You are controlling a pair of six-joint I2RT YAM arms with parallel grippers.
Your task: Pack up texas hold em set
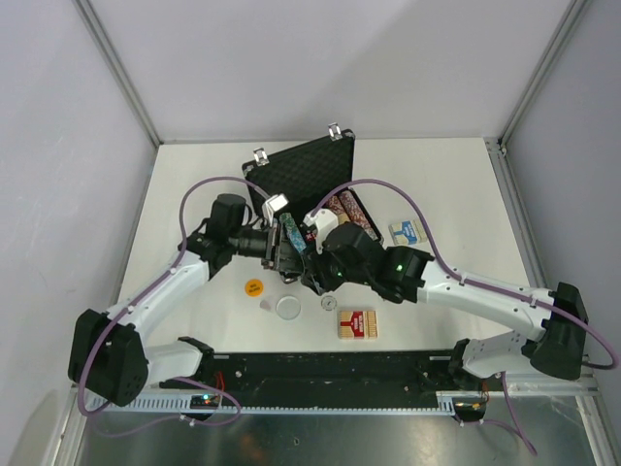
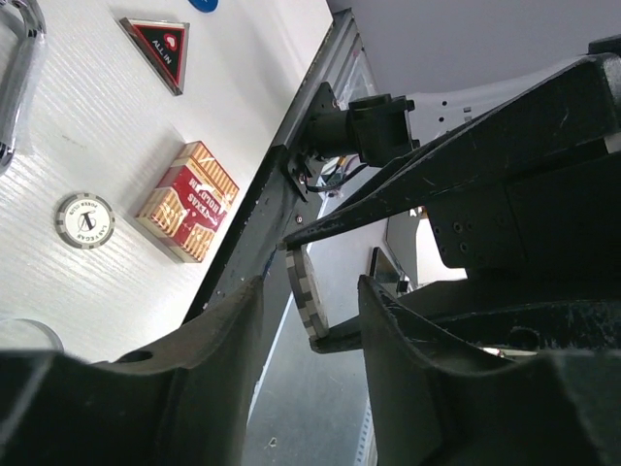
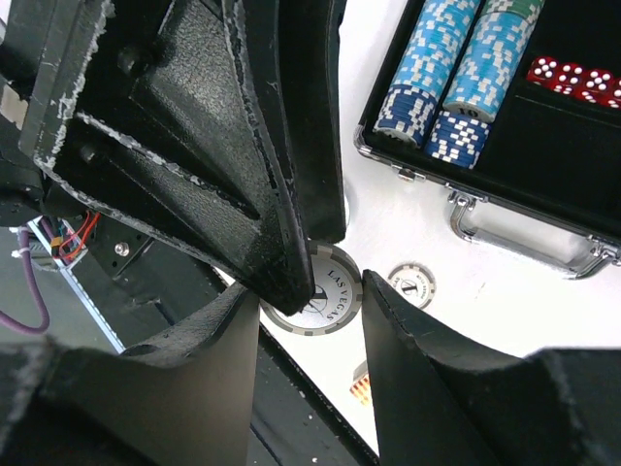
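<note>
The black briefcase [image 1: 309, 173] of the texas hold em set lies open at mid-table, with rows of blue and white chips [image 3: 456, 68] and red dice [image 3: 572, 83] inside. My two grippers meet just in front of it. The right gripper [image 3: 310, 288] is shut on the rim of a grey "Las Vegas" poker chip [image 3: 335, 291] held above the table. The left gripper [image 2: 309, 283] straddles that chip [image 2: 309, 296] edge-on, with a gap at each face, so it stands open.
On the table in front of the case lie a red card deck [image 1: 357, 323], a loose grey chip [image 1: 328, 304], a white round button [image 1: 288, 308] and an orange one [image 1: 253, 286]. A blue deck [image 1: 406, 231] sits right of the case. The red "All In" triangle [image 2: 158, 41] lies nearby.
</note>
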